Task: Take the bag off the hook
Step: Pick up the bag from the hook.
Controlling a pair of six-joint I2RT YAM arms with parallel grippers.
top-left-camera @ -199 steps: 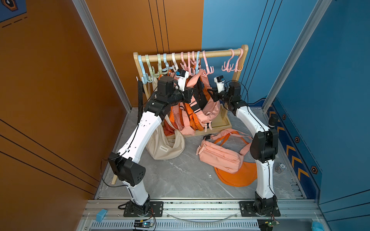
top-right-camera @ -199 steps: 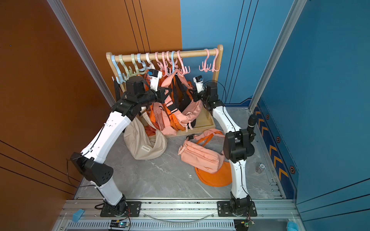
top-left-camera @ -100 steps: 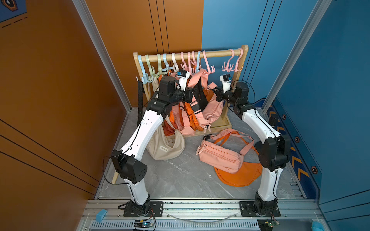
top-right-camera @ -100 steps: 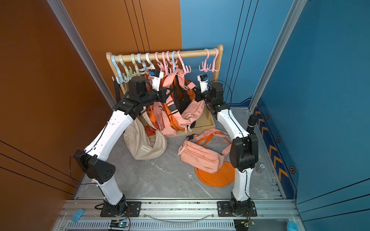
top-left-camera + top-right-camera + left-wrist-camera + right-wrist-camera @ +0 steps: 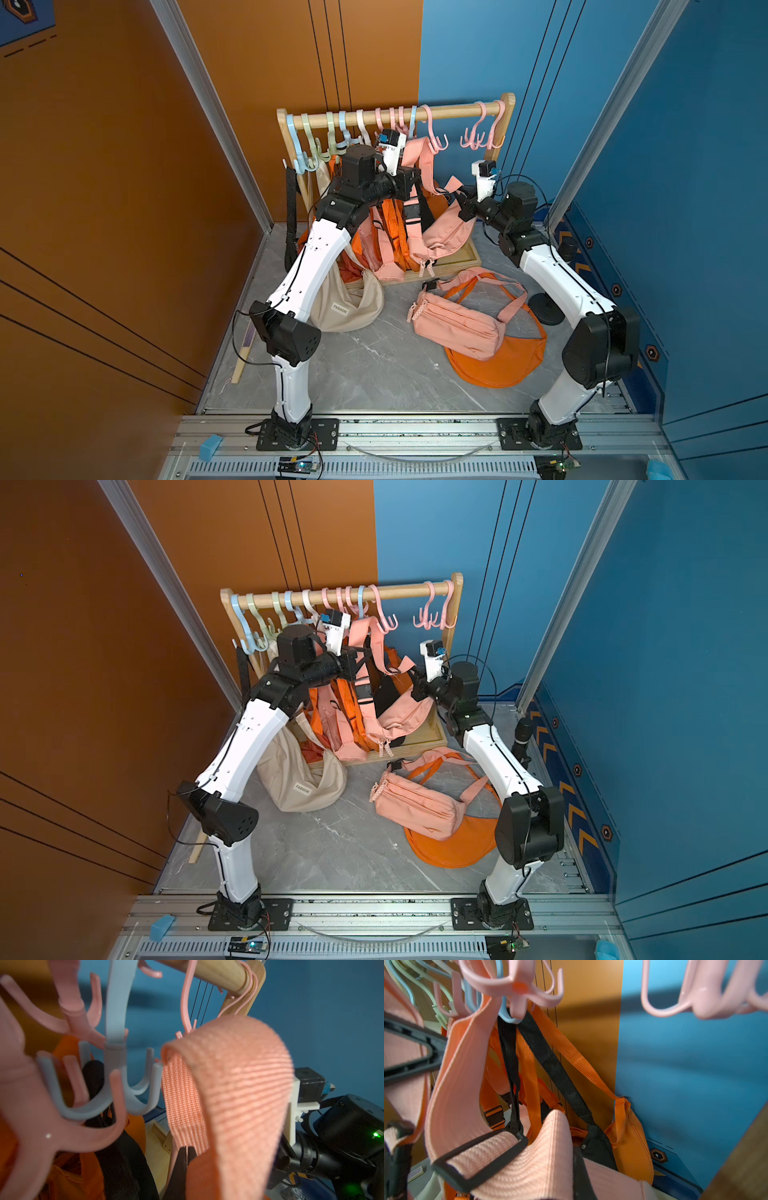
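A: Listing holds. Left hand [image 5: 188, 1152]: clamped on pink strap [image 5: 228, 1084], loop standing just above it, likely to clear the prong. Pink bag [image 5: 444, 232]: slung between both hands. Right hand [image 5: 458, 196]: closed on the strap's other end, probably taking weight.
B: Obstructions?
A: Blue hook [image 5: 116, 1064] just beside left hand; orange bags [image 5: 388, 237] crowd under it. Loop free of pink hook [image 5: 434, 139]? Cannot tell.

Both arms arch forward, the left gripper [image 5: 188, 1154] and right gripper [image 5: 457, 194] each pinched shut on the pink strap [image 5: 228, 1076].
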